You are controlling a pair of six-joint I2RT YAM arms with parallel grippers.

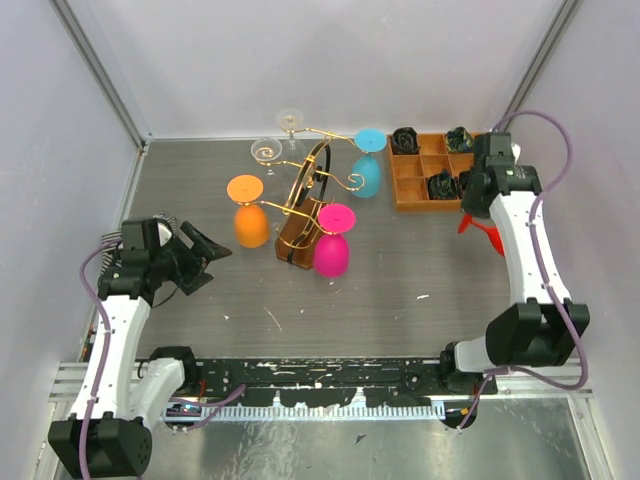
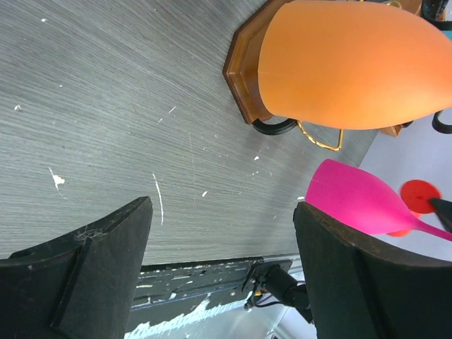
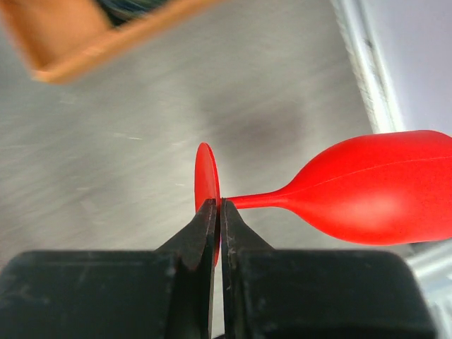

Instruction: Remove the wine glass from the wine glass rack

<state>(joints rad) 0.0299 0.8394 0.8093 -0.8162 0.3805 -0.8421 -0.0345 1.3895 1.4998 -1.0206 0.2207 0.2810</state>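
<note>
Toward the near left side of the table, the left gripper (image 1: 214, 264) is hovering with its jaws spread wide and nothing between them, pointing at the orange glass (image 2: 346, 67). By the right edge, the right gripper (image 3: 217, 212) is pinching its jaws tight on the thin foot disc of the red wine glass (image 3: 374, 187), which is off the rack and well apart from it; its bowl is pointing toward the right edge, and whether it is touching the table cannot be told. Around the middle, the wine glass rack (image 1: 296, 236) is standing on its brown base, with the orange, pink (image 1: 331, 253) and blue (image 1: 366, 176) glasses hanging upside down from its gold arms and two clear glasses (image 1: 266, 152) hanging behind. In the far right corner, the wooden tray (image 1: 410, 197) is sitting just beyond the right gripper.
</note>
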